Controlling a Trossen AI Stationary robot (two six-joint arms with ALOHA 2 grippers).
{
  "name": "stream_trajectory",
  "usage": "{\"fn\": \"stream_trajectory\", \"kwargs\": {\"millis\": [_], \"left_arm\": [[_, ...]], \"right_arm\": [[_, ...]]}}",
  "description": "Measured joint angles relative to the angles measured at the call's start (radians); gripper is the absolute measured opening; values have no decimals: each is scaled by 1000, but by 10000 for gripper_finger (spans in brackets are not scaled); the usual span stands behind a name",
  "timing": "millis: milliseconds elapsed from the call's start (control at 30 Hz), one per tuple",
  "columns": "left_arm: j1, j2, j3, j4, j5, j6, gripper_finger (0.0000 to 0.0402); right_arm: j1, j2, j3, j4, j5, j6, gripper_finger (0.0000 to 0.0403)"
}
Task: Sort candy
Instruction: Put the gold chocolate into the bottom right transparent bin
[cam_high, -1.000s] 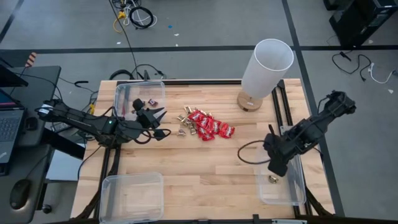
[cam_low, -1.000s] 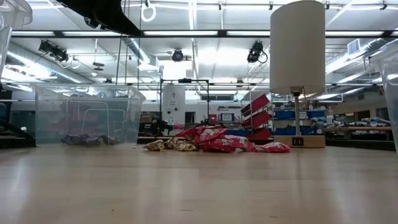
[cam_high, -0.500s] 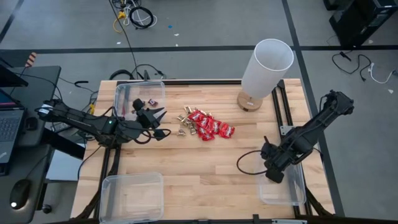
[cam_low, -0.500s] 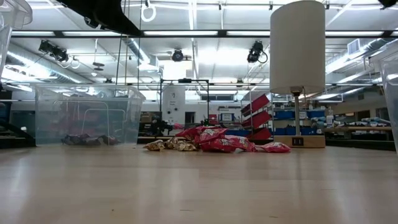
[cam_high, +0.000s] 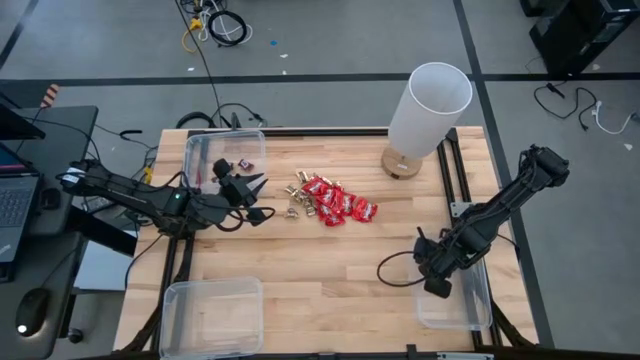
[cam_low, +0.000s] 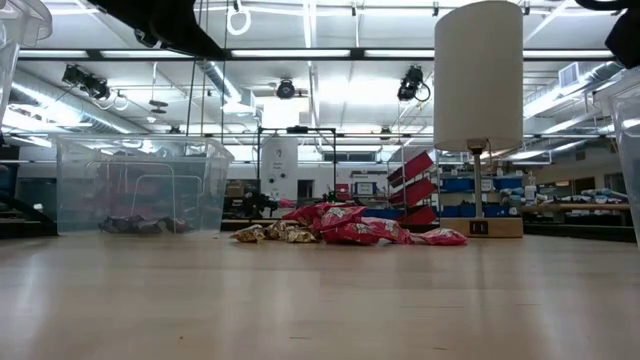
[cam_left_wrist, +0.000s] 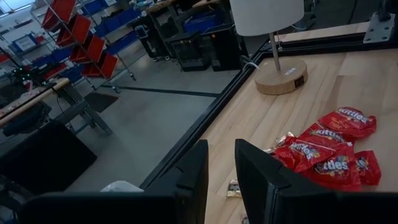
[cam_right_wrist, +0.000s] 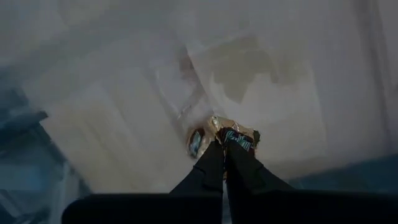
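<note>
The gold candy (cam_right_wrist: 235, 138) is pinched in the closed right gripper (cam_right_wrist: 224, 149) over the near-right bin (cam_high: 478, 300). Lower it well inside the walls before letting go. The left gripper (cam_high: 262, 196), part open and empty, waits beside the far-left bin (cam_high: 200, 150). Three bins; one pile (cam_high: 330, 200) mid-table, pieces too bunched to count.

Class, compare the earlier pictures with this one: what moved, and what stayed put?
The right pincer, shut on a gold-foil candy, moved toward the table's near edge over the clear bin. The left pincer, the candy pile and the lamp stayed put.
</note>
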Motion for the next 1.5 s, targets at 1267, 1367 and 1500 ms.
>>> {"fn": "stream_trajectory", "kwargs": {"millis": [1267,1367,1500], "left_arm": [[0,0,0,-18,0,-20,82],[0,0,0,-18,0,-20,82],[0,0,0,-18,0,-20,82]], "right_arm": [[-3,2,24,-30,105,4,39],[-3,-4,77,-80,94,15,36],[-3,-5,199,-194,104,56,27]]}}
